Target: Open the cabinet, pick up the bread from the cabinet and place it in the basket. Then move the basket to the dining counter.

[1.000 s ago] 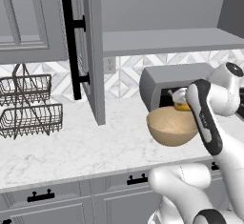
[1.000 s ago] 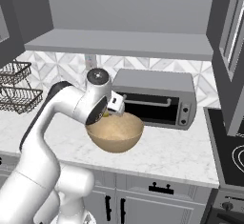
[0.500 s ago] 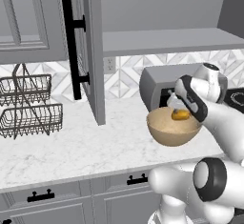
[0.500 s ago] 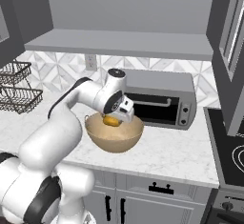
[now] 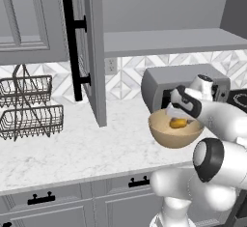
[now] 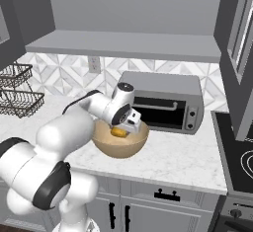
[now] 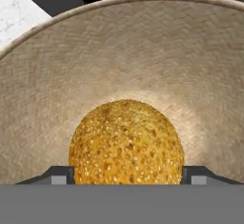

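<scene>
The tan basket (image 5: 174, 138) (image 6: 121, 146) stands on the marble counter in front of the toaster oven. The orange-yellow bread (image 5: 178, 123) (image 6: 118, 132) (image 7: 126, 142) lies low inside the basket (image 7: 124, 51), near its bottom. My gripper (image 5: 180, 119) (image 6: 122, 128) (image 7: 126, 176) reaches down into the basket, its two fingertips pressed against either side of the bread. The grey cabinet door (image 5: 92, 52) with its long black handle (image 5: 72, 52) stands swung open to the left. The dining counter is out of view.
A grey toaster oven (image 5: 161, 78) (image 6: 165, 97) stands right behind the basket. A black two-tier wire rack (image 5: 29, 107) (image 6: 15, 95) sits at the counter's left. A stove (image 6: 242, 152) lies at the right. A grey shelf (image 5: 169, 40) hangs overhead.
The hand has swung down into the basket with the bread, from above the rim to low inside the bowl. The basket has stayed in place.
</scene>
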Available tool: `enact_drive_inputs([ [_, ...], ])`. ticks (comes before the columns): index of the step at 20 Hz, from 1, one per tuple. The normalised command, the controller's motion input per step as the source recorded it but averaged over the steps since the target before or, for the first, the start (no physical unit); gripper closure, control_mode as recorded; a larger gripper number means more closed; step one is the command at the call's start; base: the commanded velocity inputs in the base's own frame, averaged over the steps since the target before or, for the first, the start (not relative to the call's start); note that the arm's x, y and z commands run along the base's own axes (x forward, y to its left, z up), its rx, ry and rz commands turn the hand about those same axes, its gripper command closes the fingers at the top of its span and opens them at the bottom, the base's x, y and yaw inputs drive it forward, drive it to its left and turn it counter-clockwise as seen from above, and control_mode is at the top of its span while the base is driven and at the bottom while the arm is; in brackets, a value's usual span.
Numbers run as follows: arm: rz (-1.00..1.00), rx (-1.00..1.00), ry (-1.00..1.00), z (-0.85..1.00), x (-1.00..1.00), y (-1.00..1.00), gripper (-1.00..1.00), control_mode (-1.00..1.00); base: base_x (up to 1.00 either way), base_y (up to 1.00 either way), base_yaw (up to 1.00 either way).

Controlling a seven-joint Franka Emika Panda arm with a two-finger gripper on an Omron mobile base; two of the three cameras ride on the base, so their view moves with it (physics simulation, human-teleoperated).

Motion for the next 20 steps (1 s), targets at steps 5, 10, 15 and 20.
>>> enact_drive_inputs([
  [5,0.0,0.0,0.05,-0.28,0.63,0.0,1.0,-1.0,0.0,0.0,0.0],
  [10,0.0,0.0,0.09,-0.34,0.56,-0.08,1.0,-1.0,0.0,0.0,0.0],
  [15,0.0,0.0,0.07,-0.32,0.4,-0.08,-1.0,-1.0,0.0,0.0,0.0],
  [20,0.0,0.0,-0.07,0.01,-0.33,-0.02,-1.0,-1.0,0.0,0.0,0.0],
])
